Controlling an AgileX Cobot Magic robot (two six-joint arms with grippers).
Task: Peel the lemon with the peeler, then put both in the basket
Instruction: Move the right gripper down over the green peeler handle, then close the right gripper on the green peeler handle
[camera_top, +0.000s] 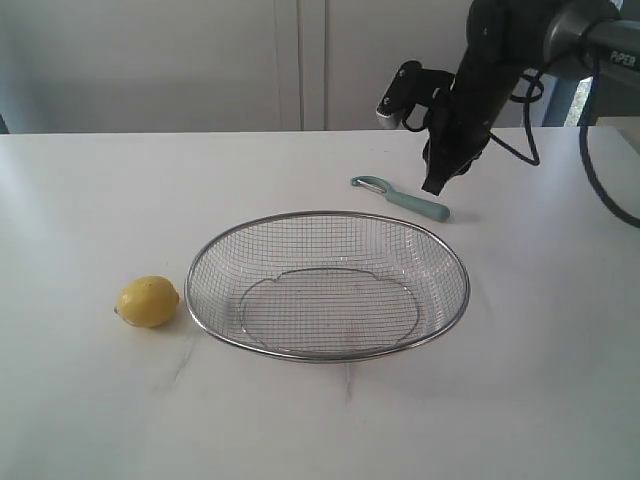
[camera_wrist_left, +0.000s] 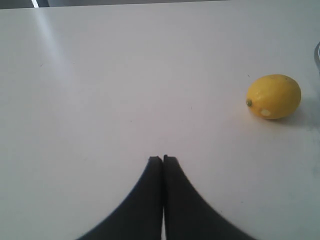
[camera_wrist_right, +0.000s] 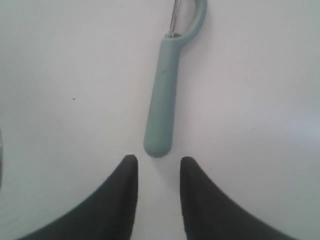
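Observation:
The yellow lemon (camera_top: 148, 301) lies on the white table just left of the wire mesh basket (camera_top: 232, 232); the left wrist view shows the lemon (camera_wrist_left: 273, 96) off to one side, apart from my left gripper (camera_wrist_left: 163, 159), whose fingers are pressed together and empty. The left arm is out of the exterior view. The teal-handled peeler (camera_top: 402, 198) lies behind the basket. My right gripper (camera_top: 433, 186) hangs just above the peeler's handle end, tilted down. In the right wrist view the right gripper (camera_wrist_right: 158, 163) is open, with the peeler (camera_wrist_right: 163, 107) lying just ahead of its fingertips, untouched.
A wall with pale panels runs along the table's back edge. The right arm's cables (camera_top: 520, 110) loop behind the gripper. A sliver of the basket rim (camera_wrist_left: 317, 54) shows at one edge of the left wrist view.

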